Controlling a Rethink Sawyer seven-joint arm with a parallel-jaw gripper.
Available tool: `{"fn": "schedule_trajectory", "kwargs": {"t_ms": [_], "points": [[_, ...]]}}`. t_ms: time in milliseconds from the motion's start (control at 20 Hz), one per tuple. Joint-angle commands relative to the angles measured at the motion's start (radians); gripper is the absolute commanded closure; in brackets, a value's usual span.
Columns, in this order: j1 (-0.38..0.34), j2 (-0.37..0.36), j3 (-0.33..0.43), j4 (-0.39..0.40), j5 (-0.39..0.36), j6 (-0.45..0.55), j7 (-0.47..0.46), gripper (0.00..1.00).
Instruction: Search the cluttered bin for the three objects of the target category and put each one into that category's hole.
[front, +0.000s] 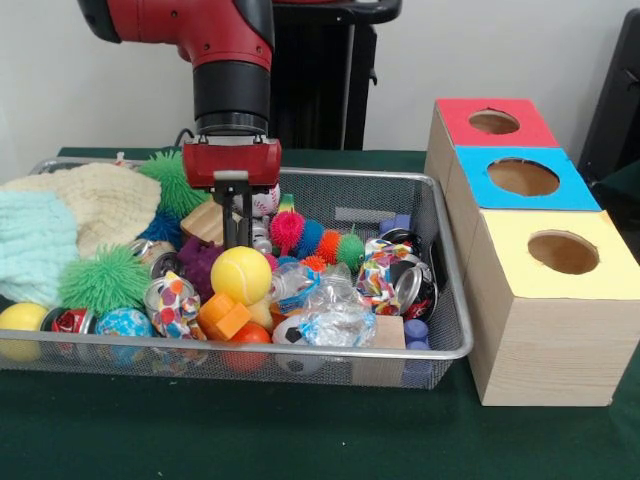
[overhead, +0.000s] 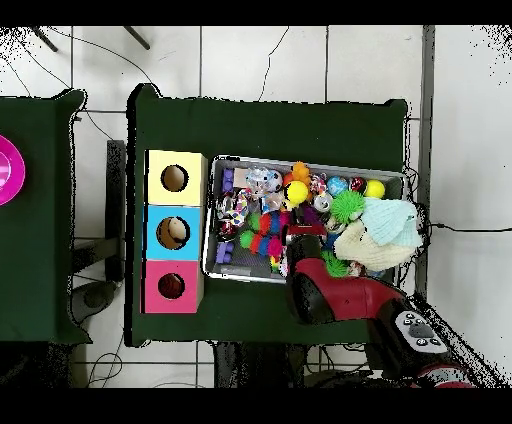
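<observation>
Overhead view, something pale in blue-topped box (overhead: 176, 231) (front view hides it)

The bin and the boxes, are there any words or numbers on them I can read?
None can be read.
The crushed cans in the bin carry colourful print, too blurred to read.
The three boxes show only plain coloured tops.
The gripper shows no label.

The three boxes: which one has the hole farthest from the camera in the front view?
The red-topped box, at the back of the row, behind the blue-topped box and yellow-topped box.
</observation>
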Motion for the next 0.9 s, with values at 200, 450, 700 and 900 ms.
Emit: {"fn": "schedule_trajectory", "kwargs": {"t_ms": [200,450,700,900], "points": [[0.030,-0.004,0.028,0.011,0.105,0.031,0.193,0.00],[0.044,0.022,0.024,0.019,0.131,0.018,0.196,0.00],[0.045,0.027,0.045,0.024,0.136,0.023,0.203,0.00],[0.062,0.051,0.055,0.009,0.142,0.048,0.193,0.00]]}}
